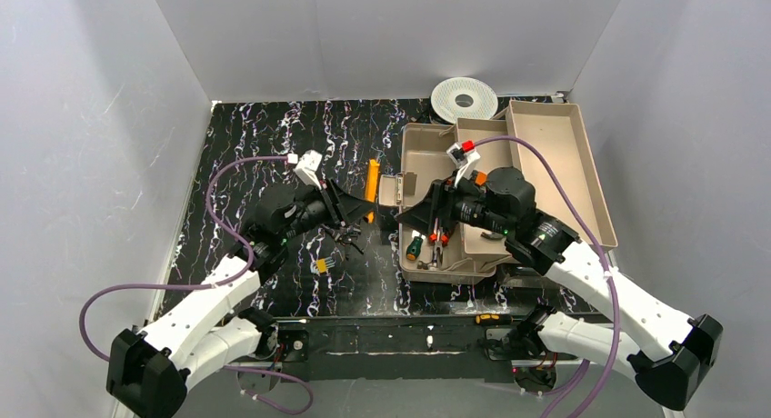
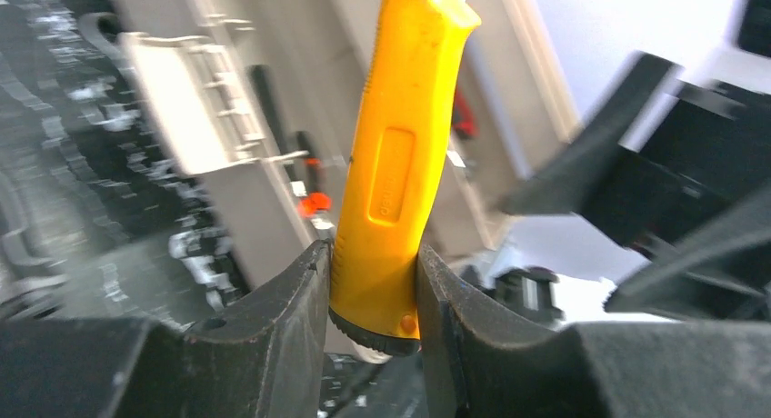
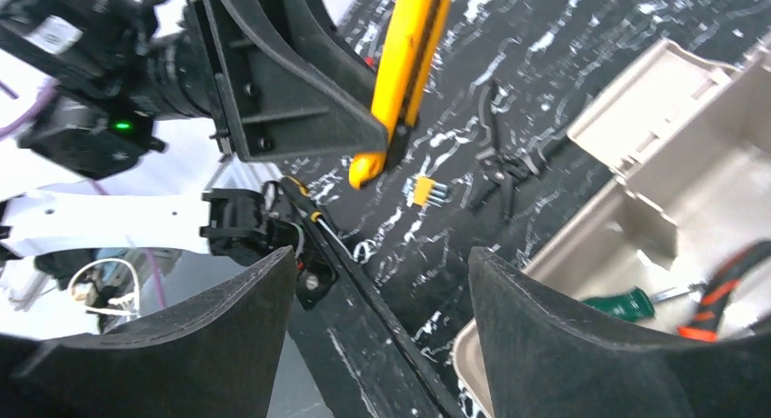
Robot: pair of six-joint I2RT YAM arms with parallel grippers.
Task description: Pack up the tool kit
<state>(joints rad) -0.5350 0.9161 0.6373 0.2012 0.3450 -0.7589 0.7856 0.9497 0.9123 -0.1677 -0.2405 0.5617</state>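
- left gripper (image 2: 373,259) clamped on yellow-handled tool (image 2: 400,145), just beside toolbox (image 1: 425,150)
- right gripper (image 3: 382,259) jaws wide, empty, over toolbox (lid open, table's right half)
- green screwdriver (image 3: 623,303), red pliers (image 3: 718,300) inside

- Left arm (image 1: 205,302): you are stretching it from the near left base toward the centre, with the forearm angling far and right.
- Left gripper (image 2: 373,259): you are pressing both fingers against the sides of a yellow-handled tool (image 2: 393,154), whose handle is standing up out of the grip.
- Right arm (image 1: 627,304): you are folding it from the near right base back toward the left, with the wrist pointing left.
- Right gripper (image 3: 380,254): you are keeping the jaws spread wide. The tips are facing the left gripper, near it and apart from it.
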